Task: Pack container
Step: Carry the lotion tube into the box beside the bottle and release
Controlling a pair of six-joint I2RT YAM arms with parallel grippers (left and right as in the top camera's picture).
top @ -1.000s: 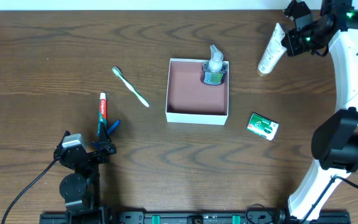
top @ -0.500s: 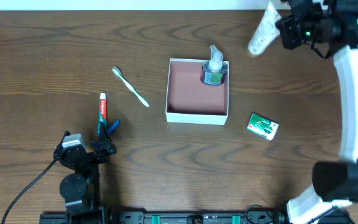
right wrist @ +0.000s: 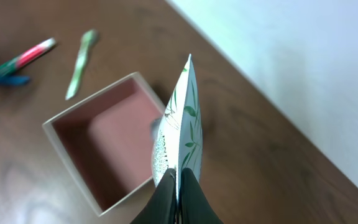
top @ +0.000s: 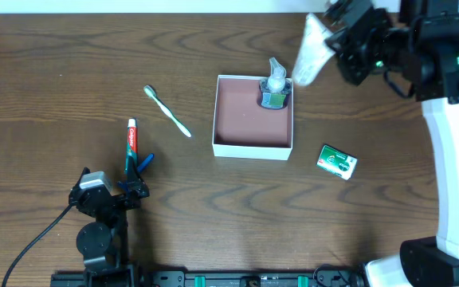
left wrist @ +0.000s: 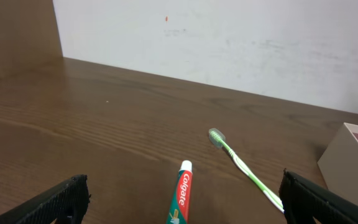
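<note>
The container (top: 253,145), a shallow white-walled box with a reddish-brown floor, sits mid-table; a small clear bottle (top: 275,84) lies in its far right corner. My right gripper (top: 335,38) is shut on a white tube with green leaf print (top: 309,52), holding it in the air just right of the box's far right corner. In the right wrist view the tube (right wrist: 180,127) hangs over the box's edge (right wrist: 104,163), pinched by the gripper (right wrist: 178,180). My left gripper (left wrist: 179,202) is open, low near the table's front left, with the Colgate toothpaste (left wrist: 179,198) on the table beyond its fingers.
A green-white toothbrush (top: 166,111) lies left of the box, the red toothpaste tube (top: 131,143) further left. A small green soap packet (top: 337,161) lies right of the box's front. The table's far edge meets a white wall (left wrist: 229,37).
My right gripper has carried the white tube left from the table's far right toward the box's far right corner. The left arm has not moved.
</note>
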